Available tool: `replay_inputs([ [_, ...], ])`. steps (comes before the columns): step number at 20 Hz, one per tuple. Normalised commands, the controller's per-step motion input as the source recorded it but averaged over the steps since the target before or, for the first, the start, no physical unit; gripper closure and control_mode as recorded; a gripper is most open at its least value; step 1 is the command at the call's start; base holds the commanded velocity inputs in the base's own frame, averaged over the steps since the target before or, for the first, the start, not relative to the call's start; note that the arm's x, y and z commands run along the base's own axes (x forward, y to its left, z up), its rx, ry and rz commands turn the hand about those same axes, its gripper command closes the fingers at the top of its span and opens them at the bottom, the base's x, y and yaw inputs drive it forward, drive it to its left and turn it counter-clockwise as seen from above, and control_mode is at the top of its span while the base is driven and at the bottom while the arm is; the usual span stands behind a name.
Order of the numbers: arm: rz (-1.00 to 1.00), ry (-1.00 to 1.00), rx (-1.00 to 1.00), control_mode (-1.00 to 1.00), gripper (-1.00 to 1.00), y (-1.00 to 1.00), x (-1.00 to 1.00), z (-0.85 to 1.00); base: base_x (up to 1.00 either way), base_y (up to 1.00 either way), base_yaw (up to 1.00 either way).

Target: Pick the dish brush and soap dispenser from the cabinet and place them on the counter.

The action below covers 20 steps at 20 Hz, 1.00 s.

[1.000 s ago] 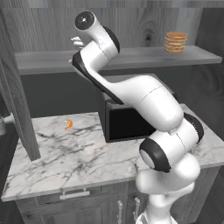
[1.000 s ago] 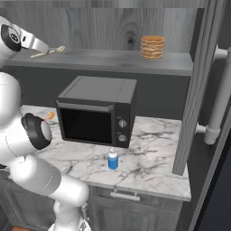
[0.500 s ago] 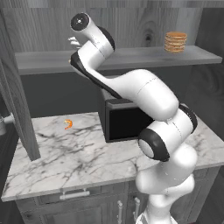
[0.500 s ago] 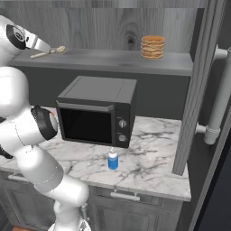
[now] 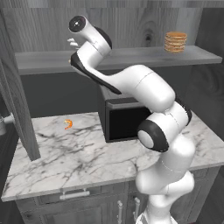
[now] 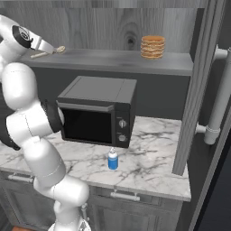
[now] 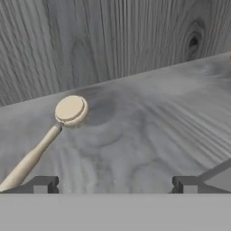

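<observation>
Lying flat on the cabinet [image 6: 198, 67] shelf, dish brush [image 7: 43, 144] pointing its round head toward the back wall, handle running back beside one fingertip [image 7: 40, 184], gripper [image 7: 115, 184] hovering with jaws wide apart, soap dispenser [image 6: 113, 160] standing on the counter [image 6: 153, 171].

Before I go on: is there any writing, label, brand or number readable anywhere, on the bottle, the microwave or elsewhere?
None can be read.
Soap dispenser: no label visible on it.
Microwave: two knobs, no legible markings.
Dish brush: plain wood, no text.
</observation>
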Motion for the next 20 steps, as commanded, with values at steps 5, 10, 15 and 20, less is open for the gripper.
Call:
replay_inputs([
  [5, -0.02, 0.02, 0.0, -1.0, -1.0, 0.06, 0.27, -0.07, 0.0, 0.0, 0.0],
  [10, -0.02, 0.02, 0.0, -1.0, -1.0, 0.09, 0.27, -0.04, 0.0, 0.0, 0.0],
  [15, -0.03, 0.02, 0.0, -1.0, -1.0, 0.13, 0.28, -0.01, 0.0, 0.0, 0.0],
  [20, -0.04, 0.02, 0.0, -1.0, -1.0, 0.18, 0.28, 0.0, 0.0, 0.0, 0.0],
])
